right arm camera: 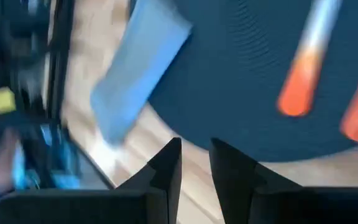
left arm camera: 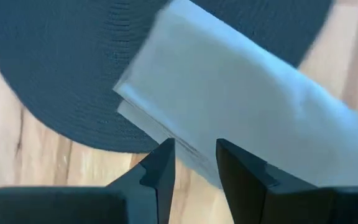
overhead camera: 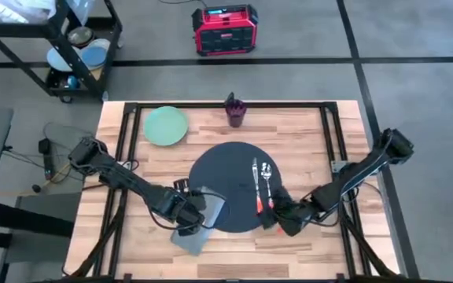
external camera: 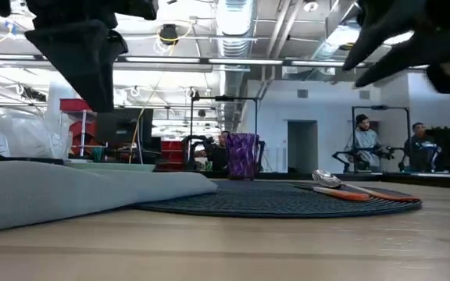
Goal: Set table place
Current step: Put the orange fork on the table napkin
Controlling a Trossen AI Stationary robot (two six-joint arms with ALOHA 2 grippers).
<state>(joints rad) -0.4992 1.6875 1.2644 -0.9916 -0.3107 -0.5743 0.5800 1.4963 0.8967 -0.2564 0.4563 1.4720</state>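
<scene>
Six items on one table [overhead camera: 305, 134], listed by size, clock directions taken from the overhead view.

Table: light wooden planks, black rail frame.

Mat [overhead camera: 228, 169]: large, round, dark grey, woven; lies flat at table centre. Judged light, limp and grippy; best left where it lies.

Napkin [overhead camera: 199, 228]: grey, rectangular, at 7 o'clock of the mat, one corner lapping onto the mat's rim, the rest on bare wood. Judged soft, light, apt to fold or drag; take hold at a free edge, pinching both layers.

Plate [overhead camera: 166, 125]: pale green, at 10 o'clock of the mat, well apart from it. Judged stiff, smooth, breakable; grasp at the rim.

Cup [overhead camera: 235, 111]: purple, upright, at 12 o'clock, just beyond the mat.

Knife [overhead camera: 255, 184] and spoon [overhead camera: 267, 182]: orange handles, side by side on the mat's 3 o'clock portion. Judged thin, slippery.

Left gripper [overhead camera: 189, 224]: over the napkin's near edge, fingers [left arm camera: 160, 171] a narrow gap apart, holding nothing.

Right gripper [overhead camera: 280, 220]: at 5 o'clock of the mat, by the utensil handles, fingers [right arm camera: 166, 168] slightly parted, empty.
</scene>
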